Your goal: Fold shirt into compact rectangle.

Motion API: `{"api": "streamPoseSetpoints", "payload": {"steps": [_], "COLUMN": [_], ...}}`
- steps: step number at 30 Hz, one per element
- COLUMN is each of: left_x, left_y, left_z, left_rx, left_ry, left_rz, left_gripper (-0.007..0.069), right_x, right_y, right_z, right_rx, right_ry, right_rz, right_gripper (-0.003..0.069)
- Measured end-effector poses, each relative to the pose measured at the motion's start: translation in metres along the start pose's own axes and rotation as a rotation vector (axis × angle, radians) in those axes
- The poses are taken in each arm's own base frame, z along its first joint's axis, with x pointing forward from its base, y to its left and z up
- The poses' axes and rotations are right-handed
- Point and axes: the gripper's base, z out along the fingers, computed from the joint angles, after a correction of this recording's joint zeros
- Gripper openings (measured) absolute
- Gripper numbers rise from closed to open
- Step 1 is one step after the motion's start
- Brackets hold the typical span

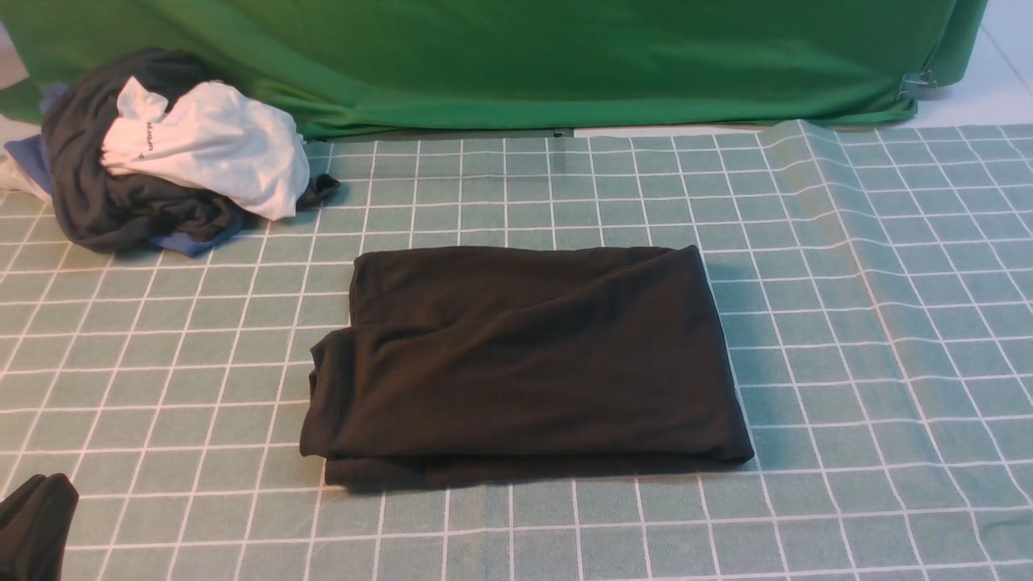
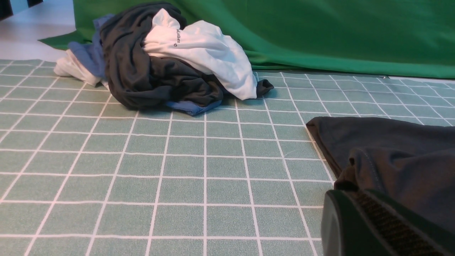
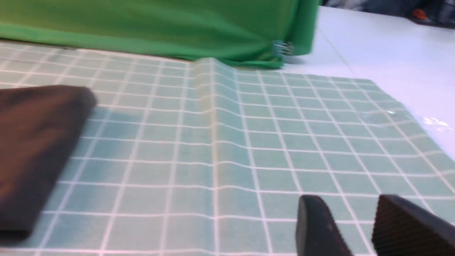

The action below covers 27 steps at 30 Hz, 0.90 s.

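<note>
The black shirt (image 1: 524,363) lies folded into a rough rectangle in the middle of the checked cloth, with a smaller layer showing at its far left corner. My left gripper (image 1: 36,516) sits low at the near left, apart from the shirt and shut with nothing in it. In the left wrist view its fingers (image 2: 350,193) are pressed together, and the shirt's (image 2: 391,153) left edge lies beyond them. My right gripper (image 3: 346,204) is open over bare cloth, nothing between its fingers, with the shirt's (image 3: 32,142) right end off to its side. The front view does not show it.
A pile of dark, white and blue clothes (image 1: 169,153) sits at the far left. A green backdrop cloth (image 1: 516,56) hangs along the back, held by a metal clip (image 1: 918,83). The checked tablecloth (image 1: 888,323) has a raised crease on the right, near its edge.
</note>
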Motion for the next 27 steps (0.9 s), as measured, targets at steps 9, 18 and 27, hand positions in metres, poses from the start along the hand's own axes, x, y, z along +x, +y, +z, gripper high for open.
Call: {"api": "streamPoseSetpoints", "payload": {"steps": [9, 18, 27], "left_x": [0.0, 0.0, 0.0], "left_y": [0.0, 0.0, 0.0], "left_z": [0.0, 0.0, 0.0], "left_rx": [0.0, 0.0, 0.0], "left_ry": [0.0, 0.0, 0.0], "left_rz": [0.0, 0.001, 0.001], "left_gripper": [0.0013, 0.0013, 0.0013], "right_x": [0.0001, 0.0001, 0.0001], "right_y": [-0.0007, -0.0008, -0.0008], "right_z": [0.0, 0.0, 0.0], "right_rx": [0.013, 0.014, 0.015], "right_ry": [0.002, 0.002, 0.003], "right_rz": [-0.009, -0.009, -0.009], "right_gripper": [0.0237, 0.0237, 0.0238]}}
